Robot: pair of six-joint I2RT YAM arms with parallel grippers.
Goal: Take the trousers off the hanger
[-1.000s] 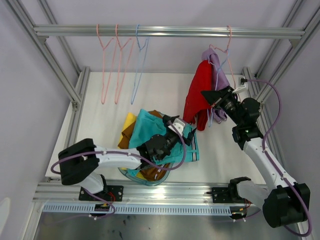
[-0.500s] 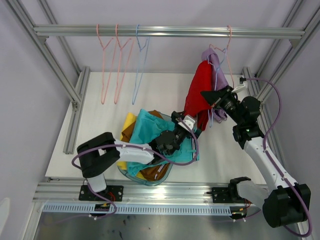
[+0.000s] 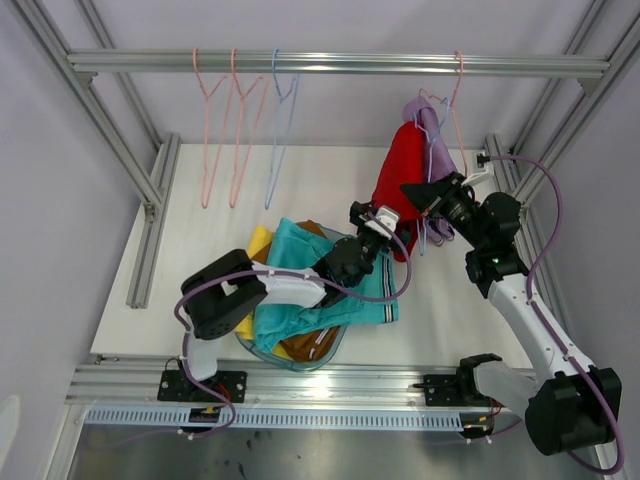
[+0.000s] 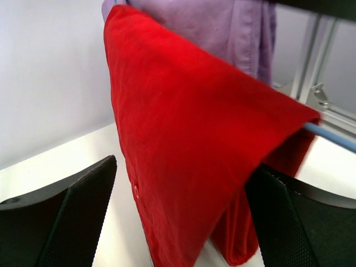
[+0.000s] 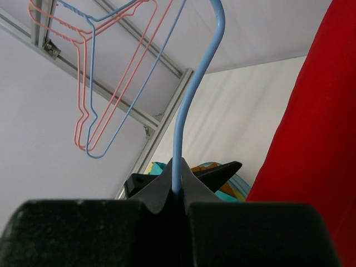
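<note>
Red, limp trousers (image 4: 189, 139) hang just ahead of the spread left gripper (image 4: 183, 219): nip the doubled fold; right gripper (image 5: 177, 194) pinches hanger (image 5: 177, 158).

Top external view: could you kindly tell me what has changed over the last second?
The left gripper, open, swung from above the teal trousers up and right to the red trousers, which now hang just ahead of its fingers. Nothing was grasped or released. The right gripper stayed shut on the blue hanger; red and lilac trousers still hang.
</note>
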